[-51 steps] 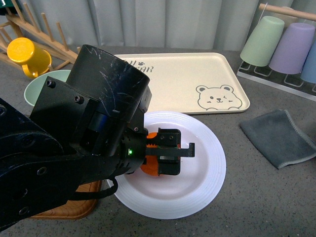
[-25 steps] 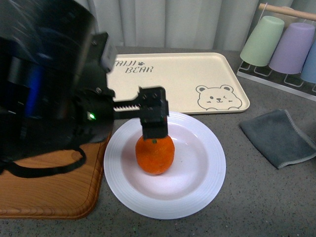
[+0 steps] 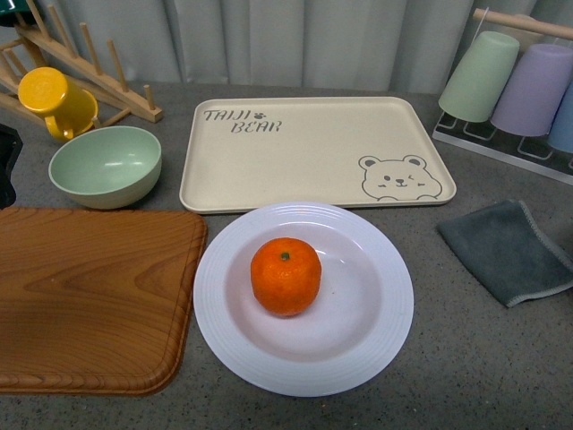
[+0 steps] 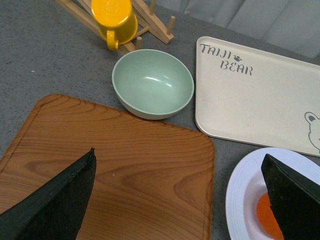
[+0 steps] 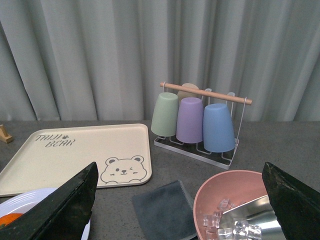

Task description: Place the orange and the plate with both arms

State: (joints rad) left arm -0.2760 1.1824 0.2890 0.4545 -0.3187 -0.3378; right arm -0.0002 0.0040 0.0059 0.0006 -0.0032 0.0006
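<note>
The orange (image 3: 286, 276) sits in the middle of the white plate (image 3: 376, 340) on the grey counter, in front of the bear tray. A dark edge of my left gripper shows at the left of the front view. My left gripper (image 4: 180, 200) is open and empty, high above the wooden board (image 4: 115, 165), to the left of the plate (image 4: 240, 190); the orange (image 4: 265, 217) peeks out beside one finger. My right gripper (image 5: 180, 200) is open and empty, off to the right above a grey cloth (image 5: 162, 210). Only an edge of the plate (image 5: 20, 200) and a sliver of the orange (image 5: 7, 218) show there.
A beige bear tray (image 3: 304, 152) lies behind the plate. A pale green bowl (image 3: 105, 166), a yellow mug (image 3: 54, 100) on a wooden rack and a wooden board (image 3: 89, 296) are at left. A grey cloth (image 3: 506, 251) and cup rack (image 3: 519, 90) are at right. A pink bowl with ice (image 5: 235, 195) is near the right gripper.
My left gripper opened off the orange, rose and drew back to the left, almost out of the front view. The orange stays on the plate.
</note>
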